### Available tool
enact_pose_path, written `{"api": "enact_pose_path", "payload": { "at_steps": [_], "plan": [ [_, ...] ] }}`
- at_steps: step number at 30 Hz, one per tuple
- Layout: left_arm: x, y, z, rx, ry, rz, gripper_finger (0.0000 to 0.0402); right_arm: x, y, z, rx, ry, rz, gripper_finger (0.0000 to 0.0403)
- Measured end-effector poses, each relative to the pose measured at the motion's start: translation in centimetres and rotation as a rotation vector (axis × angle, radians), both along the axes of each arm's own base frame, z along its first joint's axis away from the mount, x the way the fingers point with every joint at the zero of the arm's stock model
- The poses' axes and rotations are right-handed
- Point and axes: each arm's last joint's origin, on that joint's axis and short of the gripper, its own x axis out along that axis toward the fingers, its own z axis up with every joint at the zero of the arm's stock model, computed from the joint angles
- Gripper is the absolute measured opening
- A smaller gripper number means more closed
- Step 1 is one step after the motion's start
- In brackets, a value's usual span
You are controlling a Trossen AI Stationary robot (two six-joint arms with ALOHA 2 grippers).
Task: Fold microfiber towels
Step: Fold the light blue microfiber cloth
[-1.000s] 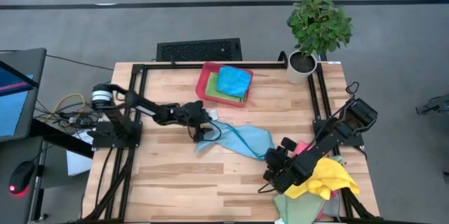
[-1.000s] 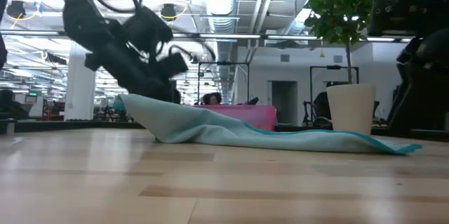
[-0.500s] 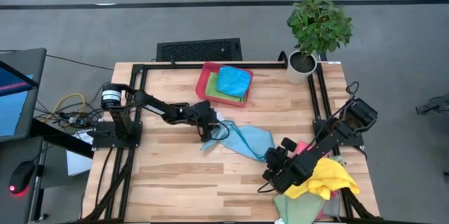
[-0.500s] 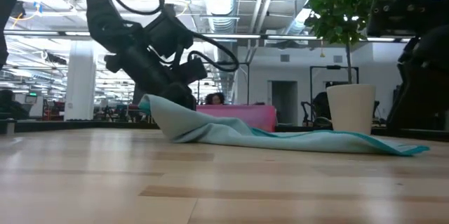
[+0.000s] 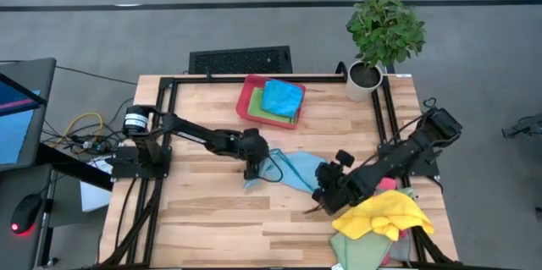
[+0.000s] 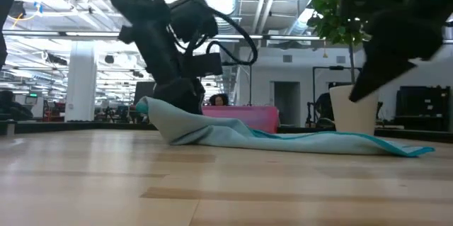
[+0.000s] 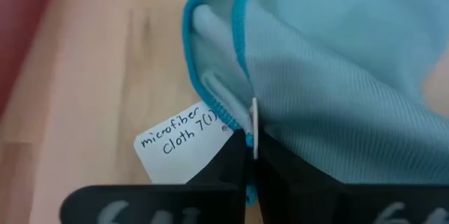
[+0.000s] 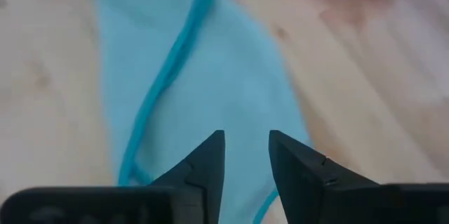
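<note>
Towel [image 5: 292, 169] light blue, rumpled on table [image 5: 203, 219] | left gripper [image 5: 252, 170] pinching its corner | right gripper [image 8: 246, 155] spread above its other end

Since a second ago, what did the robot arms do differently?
The left tool slid toward the table's middle and pinched shut on the light blue towel at its tagged edge. The right tool swung from the towel pile over that towel, still open. The red tray and plant stayed put.
</note>
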Motion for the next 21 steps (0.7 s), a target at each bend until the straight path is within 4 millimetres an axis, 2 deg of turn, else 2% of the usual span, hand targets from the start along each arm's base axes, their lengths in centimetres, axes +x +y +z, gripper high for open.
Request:
{"api": "enact_pose_path", "payload": {
  "at_steps": [4,10,15,21],
  "plan": [
    [0.6,-2.6,1.3,0.031,0.05,-0.065,0.0002,0.0,-2.0,-0.2,-0.01,-0.029,-0.025,0.0133],
    [0.9,-7.2,3.8,0.107,0.089,-0.111,0.0001,0.7,-4.2,-2.3,0.085,-0.089,0.015,0.0127],
    [0.7,-11.1,6.8,0.215,0.088,-0.118,0.0001,1.6,-5.3,-3.3,0.098,-0.085,0.04,0.0127],
    [-0.3,-15.8,9.9,0.213,0.044,-0.184,0.0,2.0,-6.3,-3.5,0.079,-0.062,0.052,0.0127]
  ]
}}
